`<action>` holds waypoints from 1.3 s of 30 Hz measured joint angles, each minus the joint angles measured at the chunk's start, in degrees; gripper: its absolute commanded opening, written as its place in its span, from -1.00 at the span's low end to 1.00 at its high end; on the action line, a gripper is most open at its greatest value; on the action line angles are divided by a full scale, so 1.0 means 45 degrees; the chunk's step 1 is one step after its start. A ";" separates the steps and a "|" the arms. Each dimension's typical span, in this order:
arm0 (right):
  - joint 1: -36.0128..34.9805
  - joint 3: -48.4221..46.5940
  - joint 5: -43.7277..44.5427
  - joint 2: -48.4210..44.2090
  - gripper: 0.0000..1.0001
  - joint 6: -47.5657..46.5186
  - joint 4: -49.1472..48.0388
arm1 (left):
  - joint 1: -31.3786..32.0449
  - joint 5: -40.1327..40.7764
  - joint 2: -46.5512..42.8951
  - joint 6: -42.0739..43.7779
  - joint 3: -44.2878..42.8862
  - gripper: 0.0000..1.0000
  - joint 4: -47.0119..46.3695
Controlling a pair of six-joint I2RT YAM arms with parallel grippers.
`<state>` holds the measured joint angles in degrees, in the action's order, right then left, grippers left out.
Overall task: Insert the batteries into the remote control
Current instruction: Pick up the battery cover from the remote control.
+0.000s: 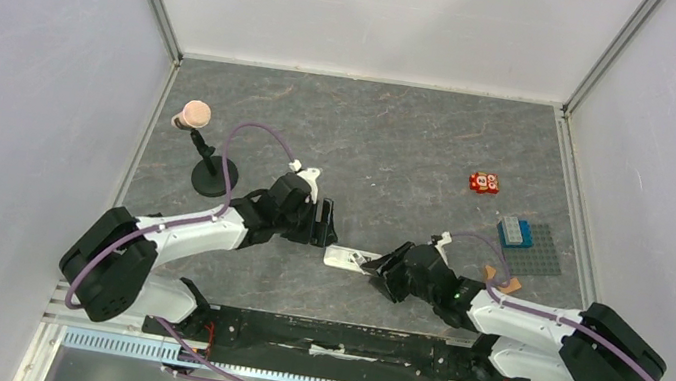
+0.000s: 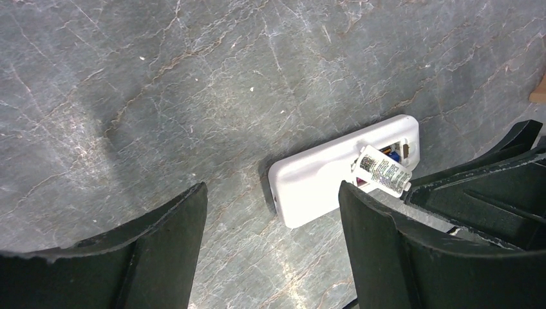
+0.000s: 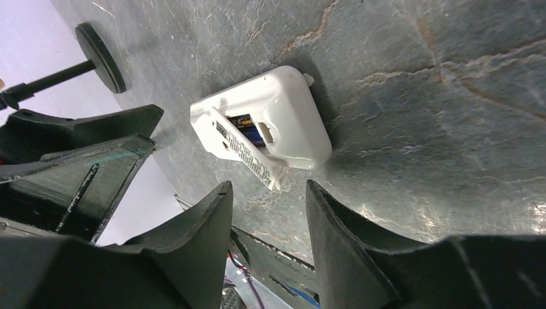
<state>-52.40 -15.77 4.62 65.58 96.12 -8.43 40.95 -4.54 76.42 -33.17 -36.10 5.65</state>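
The white remote control lies back up on the table between my two grippers. In the left wrist view the remote shows its bay open at the far end, with a white labelled flap or cover propped over it. A dark blue battery sits inside the bay in the right wrist view, behind the labelled piece. My left gripper is open and empty, just short of the remote's closed end. My right gripper is open and empty, just short of the bay end.
A black stand with a peach ball is at the back left. A small red block, a blue ridged box on a grey mat and tan wooden pieces lie to the right.
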 measured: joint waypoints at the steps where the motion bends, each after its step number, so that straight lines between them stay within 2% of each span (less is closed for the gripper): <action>1: 0.0000 0.0039 0.0068 0.0029 -0.07 0.0141 -0.0112 | 0.0000 0.0000 -0.0019 0.0000 0.0005 0.60 -0.0005; 29: -0.0311 0.0675 0.0622 0.0874 -0.33 0.2074 -0.1559 | 0.0000 0.0044 -0.0529 0.0000 0.0398 0.60 -0.0044; 39: -0.0311 0.0714 0.0772 0.1180 -0.14 0.2064 -0.2123 | 0.0000 0.0053 -0.0593 0.0000 0.0481 0.60 -0.0039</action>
<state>-53.80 -12.56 8.10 70.89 105.41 -17.98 40.95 -4.29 73.76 -33.17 -33.93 5.48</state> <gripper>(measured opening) 0.411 0.801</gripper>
